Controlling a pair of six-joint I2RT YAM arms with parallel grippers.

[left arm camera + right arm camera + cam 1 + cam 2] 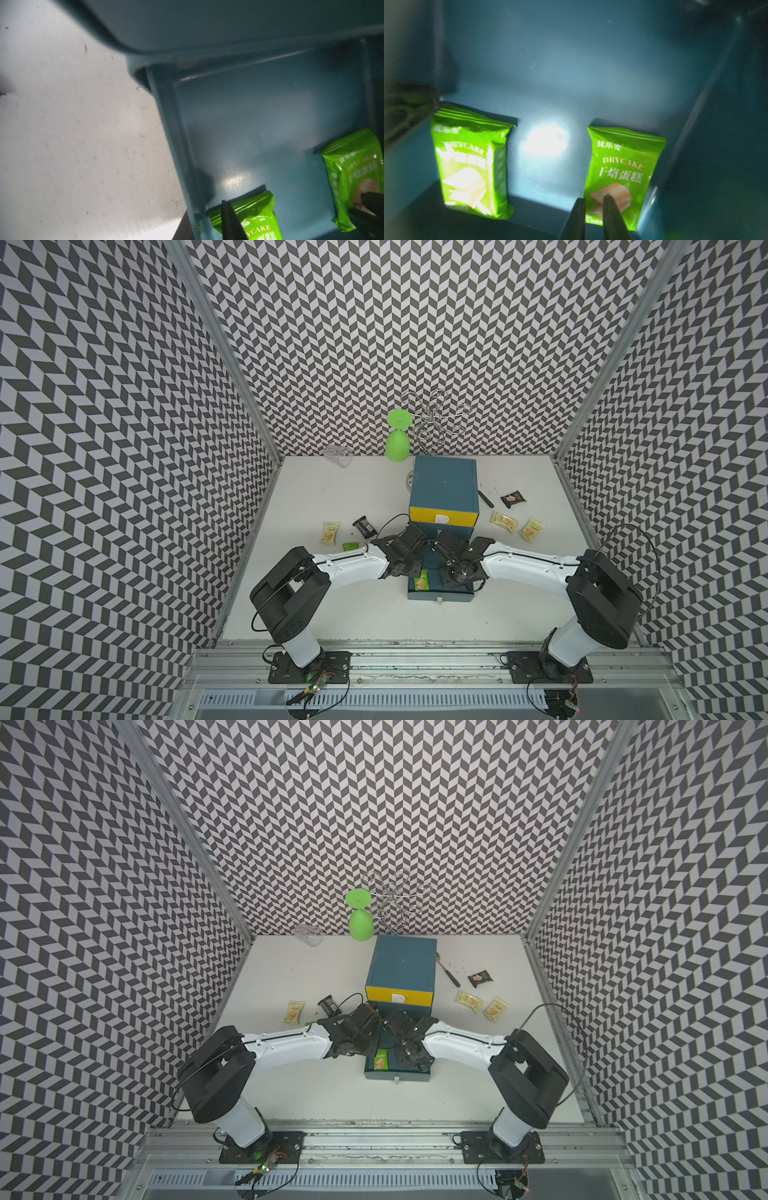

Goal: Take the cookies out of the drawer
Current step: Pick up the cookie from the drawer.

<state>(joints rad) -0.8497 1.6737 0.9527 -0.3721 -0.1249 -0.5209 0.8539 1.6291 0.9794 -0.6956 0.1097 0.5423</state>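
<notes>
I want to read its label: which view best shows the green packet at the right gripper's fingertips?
Right wrist view: the green packet is face up, print legible. Left wrist view crops it; in both top views the right arm hides it.

top views: bright, even | wrist views: dim, blurred | glare on drawer floor [546,141]

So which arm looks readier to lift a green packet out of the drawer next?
Probably the right: the right gripper has both fingers nearly together at one green packet's edge. Only one left finger is over the other packet.
</notes>
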